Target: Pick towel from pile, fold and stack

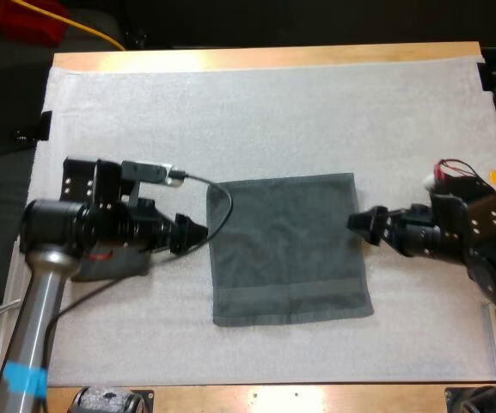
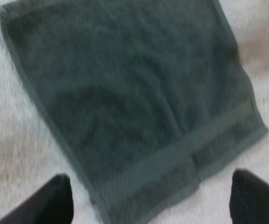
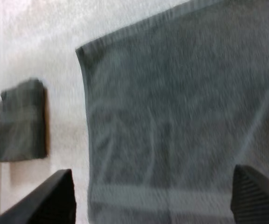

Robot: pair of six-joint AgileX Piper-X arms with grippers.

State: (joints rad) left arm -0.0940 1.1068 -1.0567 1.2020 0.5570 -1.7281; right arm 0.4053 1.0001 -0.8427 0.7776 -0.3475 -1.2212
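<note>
Surface (image 1: 265,57) of wood is carrying a white mat (image 1: 273,112), which is covering nearly all of it.

On the mat a dark grey-green towel (image 1: 289,249) is lying spread out flat, roughly square, with a woven band running close to one edge. It is sitting directly between the two end effectors, just ahead of the fingertips of each.

A smaller folded towel (image 3: 20,121) is resting on the mat behind the left end effector (image 1: 198,234), partly under that arm. Seen from the right end effector (image 1: 357,222), it is lying beyond the far edge of the spread towel, with a strip of bare mat between the two.

The left end effector is hovering just beside the spread towel's left edge and pointing across it. Its two black fingers (image 2: 55,203) are standing wide apart and gripping nothing, with the banded edge and one corner of the towel lying ahead of and between them.

The right end effector is facing the opposite edge, right at the towel's border; I cannot tell whether it is touching the cloth. Its fingers (image 3: 55,198) are also spread wide and holding nothing, with the towel stretching out ahead of them.
</note>
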